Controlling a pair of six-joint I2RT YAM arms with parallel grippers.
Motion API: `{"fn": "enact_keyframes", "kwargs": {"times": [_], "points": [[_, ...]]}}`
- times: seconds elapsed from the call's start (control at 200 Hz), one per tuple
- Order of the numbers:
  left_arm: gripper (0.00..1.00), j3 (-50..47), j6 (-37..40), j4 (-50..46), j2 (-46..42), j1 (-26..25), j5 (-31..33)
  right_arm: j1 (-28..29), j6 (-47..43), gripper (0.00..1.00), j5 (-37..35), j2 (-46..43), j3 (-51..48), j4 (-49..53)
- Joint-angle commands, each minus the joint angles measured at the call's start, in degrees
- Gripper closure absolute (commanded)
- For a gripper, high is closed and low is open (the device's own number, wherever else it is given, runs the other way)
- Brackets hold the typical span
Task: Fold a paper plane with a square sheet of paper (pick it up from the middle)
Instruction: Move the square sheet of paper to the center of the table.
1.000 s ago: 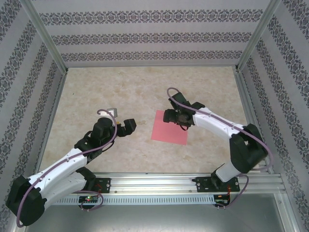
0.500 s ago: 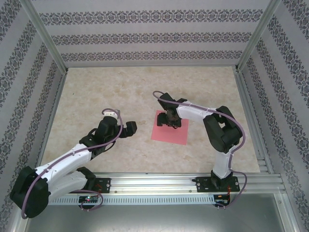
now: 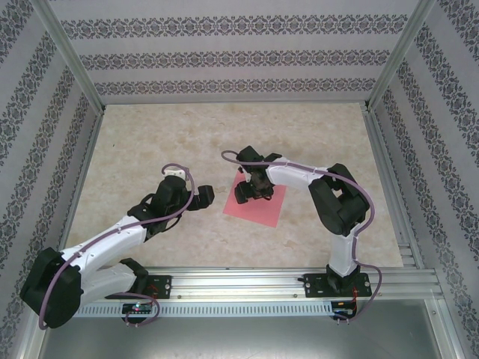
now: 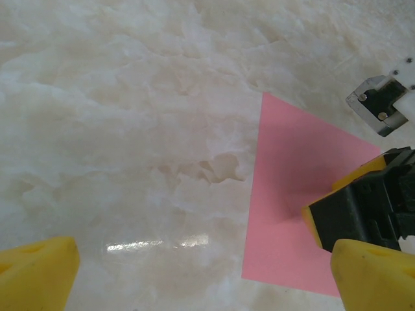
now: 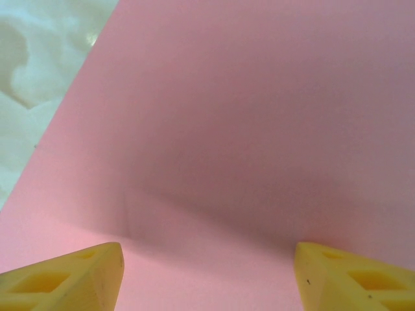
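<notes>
The square sheet of paper [image 3: 258, 212] lies flat on the marble counter [image 3: 150, 142]. The right hand [image 3: 251, 190] is low over the far-left part of the sheet, its yellow fingertips [image 5: 65, 278] standing well apart (pink paper spans the gap). The left hand [image 3: 202, 197] is just left of the sheet, off it, spread wide and empty.
</notes>
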State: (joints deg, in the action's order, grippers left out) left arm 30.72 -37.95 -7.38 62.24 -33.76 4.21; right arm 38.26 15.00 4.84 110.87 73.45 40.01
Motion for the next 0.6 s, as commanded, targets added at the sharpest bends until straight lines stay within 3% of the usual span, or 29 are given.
{"fn": "enact_keyframes", "kwargs": {"times": [0.0, 0.06, 0.2, 0.375, 0.594], "points": [[0.00, 1.8, 0.8, -0.5, 0.7, 0.9, 0.1, 1.1, -7.8, 0.30, 0.6, 0.0, 2.2, 3.1], [0.00, 2.0, 0.8, -0.8, 0.9, 0.9, 0.1, 1.3, -8.1, 0.30, -1.0, -0.4, 2.9, 4.2], [0.00, 2.2, -0.1, -1.9, 0.9, 0.9, 2.1, -0.2, 1.4, 0.29, -2.9, -2.2, 4.9, 2.0], [0.00, 2.3, -1.7, -2.9, 0.8, 1.5, 3.5, -2.0, 12.3, 0.31, 1.9, 0.6, 6.6, -6.3], [0.00, 2.9, -1.4, -5.3, -0.9, 2.1, 3.5, -2.1, 16.2, 0.32, 5.1, 8.5, 13.0, -7.7]]}}
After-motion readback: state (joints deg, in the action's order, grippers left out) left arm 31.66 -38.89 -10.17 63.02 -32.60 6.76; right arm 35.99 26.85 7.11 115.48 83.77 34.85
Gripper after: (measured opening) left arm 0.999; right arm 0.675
